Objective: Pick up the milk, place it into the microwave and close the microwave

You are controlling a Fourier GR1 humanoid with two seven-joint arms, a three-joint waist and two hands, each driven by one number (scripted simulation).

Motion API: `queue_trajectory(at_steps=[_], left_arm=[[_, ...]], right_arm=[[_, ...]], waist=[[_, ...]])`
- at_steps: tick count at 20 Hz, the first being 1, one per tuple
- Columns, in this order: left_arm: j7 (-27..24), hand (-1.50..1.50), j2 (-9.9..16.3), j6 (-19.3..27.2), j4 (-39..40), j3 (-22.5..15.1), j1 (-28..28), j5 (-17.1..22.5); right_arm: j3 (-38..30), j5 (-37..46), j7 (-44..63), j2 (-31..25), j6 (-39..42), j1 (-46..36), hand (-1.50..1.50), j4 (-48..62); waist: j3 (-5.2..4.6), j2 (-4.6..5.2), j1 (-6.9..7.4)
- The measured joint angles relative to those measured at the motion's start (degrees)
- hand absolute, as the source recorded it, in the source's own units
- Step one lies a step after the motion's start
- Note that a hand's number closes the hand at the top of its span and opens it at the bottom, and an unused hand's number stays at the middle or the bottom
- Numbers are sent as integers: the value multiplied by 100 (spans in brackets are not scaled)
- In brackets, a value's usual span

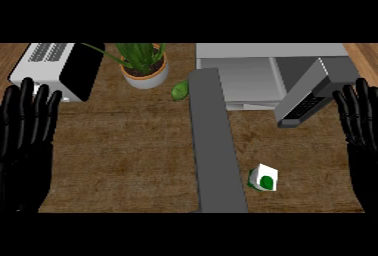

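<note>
A small white milk carton (263, 178) with a green mark lies on the wooden counter, right of the centre and near the front. Behind it stands the grey microwave (251, 75), its inside showing and its door (306, 92) swung out to the front at its left side. My left hand (26, 130) rests at the left edge, fingers straight and up, holding nothing. At the right edge my right hand (359, 120) rests the same way, open, well to the right of the milk and just right of the microwave's control panel.
The door, a long grey bar (214, 145), runs from the microwave's left side to the counter's front, just left of the milk. A potted plant (144, 67), a green fruit (180, 90) and a white and black appliance (63, 67) stand at the back left.
</note>
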Motion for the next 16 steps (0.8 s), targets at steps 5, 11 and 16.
queue_trajectory(at_steps=[5,11,16], left_arm=[[-92,-150,90,-63,181,123,-37,-31],[-86,-150,52,-40,401,307,258,73],[-18,-150,147,-270,37,501,783,374]], right_arm=[[953,761,162,463,-622,346,-150,-493],[2616,1732,541,691,-1430,914,-150,-723],[3433,2406,939,740,-1891,1157,-150,-903]], waist=[[12,-13,88],[13,-25,122],[15,-26,143]])
